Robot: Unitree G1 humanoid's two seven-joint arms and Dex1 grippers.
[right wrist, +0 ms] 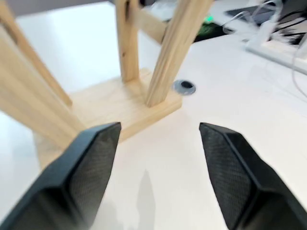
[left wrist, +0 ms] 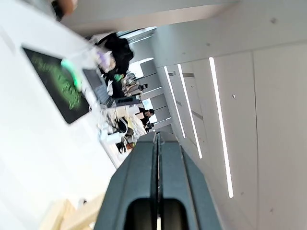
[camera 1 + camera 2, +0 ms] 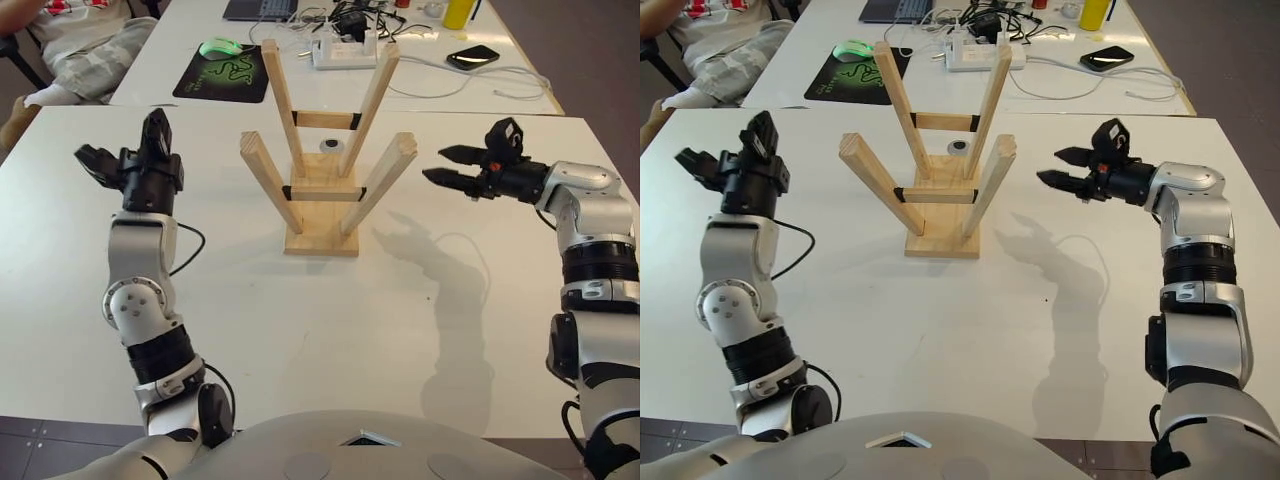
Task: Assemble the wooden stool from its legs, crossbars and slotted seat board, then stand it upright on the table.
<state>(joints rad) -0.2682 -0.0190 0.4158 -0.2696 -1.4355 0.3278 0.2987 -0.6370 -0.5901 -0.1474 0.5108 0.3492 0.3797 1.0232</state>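
The wooden stool (image 3: 322,193) stands upside down in the middle of the white table (image 3: 300,330). Its slotted seat board (image 3: 320,230) lies flat and its legs point up, joined by crossbars (image 3: 325,120). My left gripper (image 3: 155,125) is raised to the left of the stool, apart from it, pointing forward. In the left wrist view its fingers (image 2: 144,191) press together with nothing between them. My right gripper (image 3: 447,165) hovers open to the right of the stool, aimed at it and holding nothing. The right wrist view has the seat board (image 1: 110,103) beyond the spread fingers (image 1: 86,163).
A round cable grommet (image 3: 329,146) sits in the table just behind the stool. The table beyond carries a black mouse pad (image 3: 215,75) with a green mouse (image 3: 220,46), a power strip (image 3: 345,52), a phone (image 3: 472,57) and cables. A person sits at the far left.
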